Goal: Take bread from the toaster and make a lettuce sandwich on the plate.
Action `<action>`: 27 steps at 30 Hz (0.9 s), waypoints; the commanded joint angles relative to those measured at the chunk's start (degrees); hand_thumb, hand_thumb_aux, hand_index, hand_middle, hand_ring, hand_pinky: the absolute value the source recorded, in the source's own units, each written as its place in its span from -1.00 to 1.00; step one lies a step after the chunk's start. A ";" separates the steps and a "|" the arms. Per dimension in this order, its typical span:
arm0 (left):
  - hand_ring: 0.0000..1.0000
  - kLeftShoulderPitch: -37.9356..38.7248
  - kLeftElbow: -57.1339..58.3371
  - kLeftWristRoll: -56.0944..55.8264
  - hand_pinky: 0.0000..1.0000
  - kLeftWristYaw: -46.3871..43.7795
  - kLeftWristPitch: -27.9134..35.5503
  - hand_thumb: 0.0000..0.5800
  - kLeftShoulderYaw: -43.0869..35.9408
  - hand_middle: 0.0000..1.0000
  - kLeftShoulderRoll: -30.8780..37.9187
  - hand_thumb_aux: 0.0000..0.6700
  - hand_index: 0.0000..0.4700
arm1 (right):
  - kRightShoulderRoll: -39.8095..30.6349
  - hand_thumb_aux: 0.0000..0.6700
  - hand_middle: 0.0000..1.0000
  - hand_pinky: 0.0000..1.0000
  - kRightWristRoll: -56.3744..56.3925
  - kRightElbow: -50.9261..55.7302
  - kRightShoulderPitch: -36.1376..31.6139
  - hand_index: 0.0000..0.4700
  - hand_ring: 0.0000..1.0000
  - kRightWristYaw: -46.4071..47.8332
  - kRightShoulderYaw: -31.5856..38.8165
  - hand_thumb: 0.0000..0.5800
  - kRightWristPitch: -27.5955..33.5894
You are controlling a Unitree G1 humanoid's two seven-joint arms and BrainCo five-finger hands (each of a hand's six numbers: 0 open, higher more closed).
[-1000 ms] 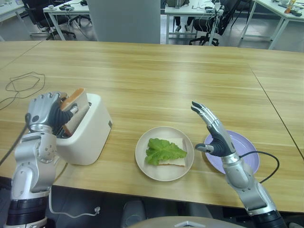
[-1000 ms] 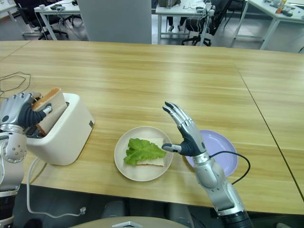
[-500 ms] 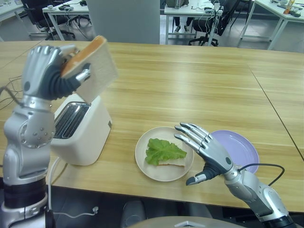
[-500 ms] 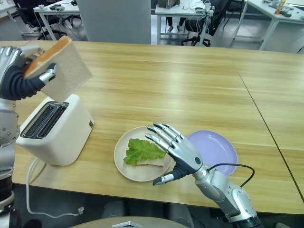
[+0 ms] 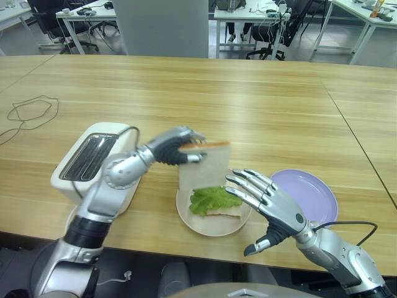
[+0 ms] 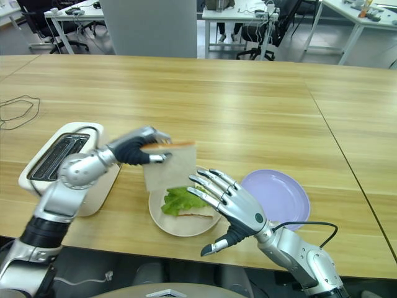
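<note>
Left hand, fingers clamped on bread slice, above lettuce on plate near worktop front edge; right hand, fingers spread, empty.

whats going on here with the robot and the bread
A robot is building a sandwich. Its left hand holds a bread slice upright by the top edge, above the beige plate, where lettuce lies on a lower slice. Its right hand is open beside that plate. The toaster stands at its left.
</note>
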 commanded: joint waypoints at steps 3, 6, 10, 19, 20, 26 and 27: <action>1.00 -4.57 12.05 -1.23 1.00 -5.02 -5.85 1.00 -5.96 1.00 -5.08 1.00 0.96 | -1.40 -1.00 -1.00 -1.00 1.35 0.52 -0.18 -1.00 -1.00 4.86 2.62 -1.00 -0.92; 1.00 -6.83 19.94 -0.83 1.00 -6.28 -8.53 1.00 -7.73 1.00 -7.81 1.00 0.96 | -1.67 -1.00 -1.00 -1.00 2.78 2.47 -0.46 -1.00 -1.00 7.98 4.48 -1.00 -0.58; 1.00 -9.75 30.53 0.00 1.00 -5.66 -12.54 1.00 -8.12 1.00 -10.75 1.00 0.96 | -1.75 -1.00 -1.00 -1.00 2.68 5.63 -1.02 -1.00 -1.00 11.89 6.76 -1.00 1.04; 1.00 -15.34 49.59 5.10 1.00 0.78 -19.28 1.00 -8.67 1.00 -14.30 1.00 0.96 | -1.14 -1.00 -1.00 -1.00 2.94 12.29 -2.85 -1.00 -1.00 18.19 10.10 -1.00 6.63; 1.00 -15.73 50.94 5.73 1.00 1.56 -19.94 1.00 -8.77 1.00 -14.48 1.00 0.96 | -1.06 -1.00 -1.00 -1.00 2.95 12.49 -3.06 -1.00 -1.00 18.28 10.17 -1.00 6.98; 0.21 -18.29 55.01 13.77 0.21 12.36 -24.41 1.00 -10.21 0.21 -13.83 1.00 0.96 | -0.36 -1.00 -1.00 -1.00 3.48 13.49 -3.97 -1.00 -1.00 19.07 10.45 -1.00 8.95; -1.00 -18.62 55.13 15.73 -1.00 14.65 -25.15 -1.00 -10.74 -1.00 -13.50 -1.00 -1.00 | -0.32 -1.00 -1.00 -1.00 3.46 13.51 -4.07 -1.00 -1.00 19.09 10.49 -1.00 9.26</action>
